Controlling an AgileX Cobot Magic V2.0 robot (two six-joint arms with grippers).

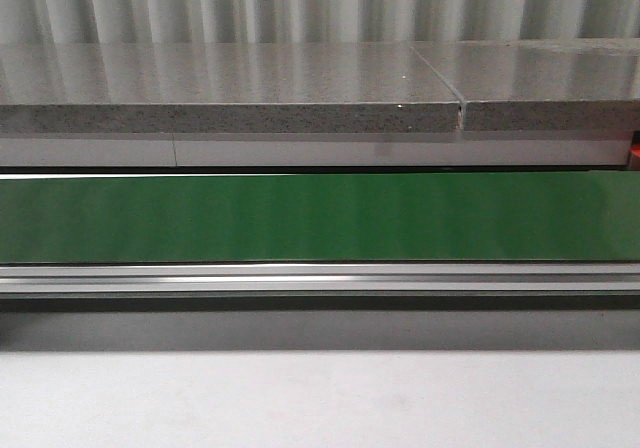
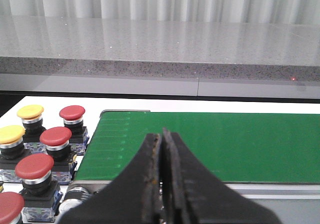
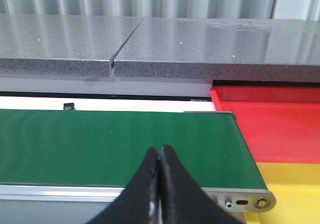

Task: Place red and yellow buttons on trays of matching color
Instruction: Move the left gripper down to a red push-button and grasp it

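Running straight across the middle of the front view, a long green conveyor belt [image 1: 320, 218] lies bare, with a brushed metal rail [image 1: 320, 280] along its near edge and a speckled grey stone ledge [image 1: 230, 98] behind it; a pale grey table [image 1: 320, 398] fills the bottom of that frame. Neither arm shows in the front view.

In the left wrist view the left hand [image 2: 162, 139] sits at bottom centre, its two black fingers pressed together with nothing between them, hovering over the near edge of the belt. At the lower left of that frame stands a cluster of mushroom-head push buttons on black bases with clear blocks beneath: a yellow button [image 2: 30, 112] at the back, another yellow one [image 2: 10, 133] nearer the left edge, and red buttons [image 2: 71, 113] among them, one [image 2: 55, 136] just in front and another [image 2: 34, 166] closer still, with a further red cap [image 2: 9, 205] cut by the frame corner. They stand on a white surface just beside the belt's end.

In the right wrist view the right hand [image 3: 160, 151] is likewise closed and holding nothing, at bottom centre above the belt. Past the belt's rounded end, at the right of the frame, lies a red plastic tray [image 3: 270, 121], and touching its near side a yellow plastic tray [image 3: 295, 189]. Both look empty in the part shown.
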